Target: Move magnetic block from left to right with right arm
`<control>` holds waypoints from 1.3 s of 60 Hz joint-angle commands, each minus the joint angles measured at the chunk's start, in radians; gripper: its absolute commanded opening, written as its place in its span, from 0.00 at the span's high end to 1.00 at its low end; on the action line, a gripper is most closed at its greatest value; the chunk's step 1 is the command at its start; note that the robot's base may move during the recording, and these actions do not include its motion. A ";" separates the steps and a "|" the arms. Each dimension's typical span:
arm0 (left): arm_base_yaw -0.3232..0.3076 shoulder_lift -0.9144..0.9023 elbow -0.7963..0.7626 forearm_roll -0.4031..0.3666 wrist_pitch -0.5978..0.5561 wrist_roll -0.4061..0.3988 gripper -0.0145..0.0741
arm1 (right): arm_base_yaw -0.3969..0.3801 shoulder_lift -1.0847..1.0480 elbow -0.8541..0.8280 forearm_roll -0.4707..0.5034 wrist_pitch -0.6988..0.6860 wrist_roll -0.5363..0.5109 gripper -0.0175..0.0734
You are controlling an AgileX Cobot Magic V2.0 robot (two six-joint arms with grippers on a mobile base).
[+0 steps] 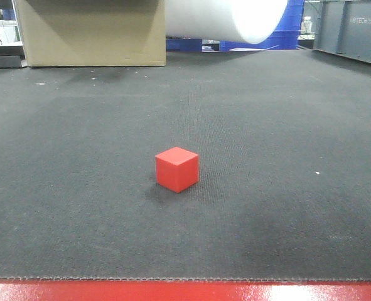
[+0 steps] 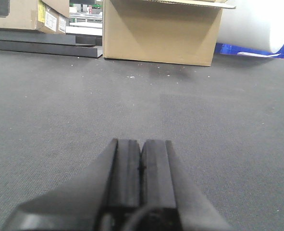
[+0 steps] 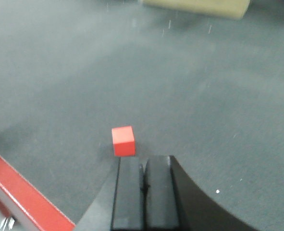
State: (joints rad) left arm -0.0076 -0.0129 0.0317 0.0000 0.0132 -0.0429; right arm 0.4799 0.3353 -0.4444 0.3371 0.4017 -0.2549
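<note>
On my right wrist view the right gripper (image 3: 142, 166) has its jaws pressed together, nothing between them, hanging above the mat. The red block (image 3: 123, 141) sits just ahead of the tips and a touch to their left, apart from them. Only the front of the jaws shows; the rest of the arm is cut off by the bottom edge, and this whole view is soft and blurred.

On my left wrist view the left gripper (image 2: 141, 151) also has its jaws together, empty, well above the dark mat (image 2: 218, 144). No block shows in this view.

From the front camera the block (image 1: 177, 168) rests flat on the mat covering the counter, near the middle and slightly left of centre. It is a cube, so I see no long axis; it is turned so that one vertical edge points toward this camera, with two side faces and the top showing. Neither gripper appears in this view.

A red strip (image 1: 185, 291) runs along the near edge of the counter. At the far side stand a cardboard box (image 1: 91, 31), cut off at the top, and a big white roll (image 1: 235, 19), also partly out of frame. Behind them the clutter is too small for me to make out.
</note>
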 commanded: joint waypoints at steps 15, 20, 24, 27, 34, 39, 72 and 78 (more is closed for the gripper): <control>-0.001 -0.012 0.009 0.000 -0.090 -0.004 0.97 | -0.006 -0.219 0.078 0.012 -0.108 0.001 0.74; -0.001 -0.012 0.009 0.000 -0.090 -0.004 0.97 | -0.006 -0.218 0.078 0.012 -0.108 0.001 0.74; -0.001 -0.012 0.009 0.000 -0.090 -0.004 0.97 | -0.006 -0.218 0.078 0.012 -0.108 0.001 0.74; -0.001 -0.012 0.009 0.000 -0.090 -0.004 0.97 | -0.006 -0.218 0.078 0.012 -0.108 0.001 0.74; -0.001 -0.012 0.009 0.000 -0.090 -0.004 0.97 | -0.006 -0.218 0.078 0.012 -0.108 0.001 0.74; -0.001 -0.012 0.009 0.000 -0.090 -0.004 0.97 | -0.006 -0.218 0.078 0.012 -0.109 0.001 0.74; -0.001 -0.012 0.009 0.000 -0.090 -0.004 0.97 | -0.436 -0.243 0.271 -0.262 -0.320 0.282 0.74; -0.001 -0.012 0.009 0.000 -0.090 -0.004 0.97 | -0.522 -0.291 0.335 -0.262 -0.357 0.282 0.74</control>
State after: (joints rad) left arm -0.0076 -0.0129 0.0317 0.0000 0.0132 -0.0429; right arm 0.0181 0.0669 -0.1218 0.0914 0.1775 0.0199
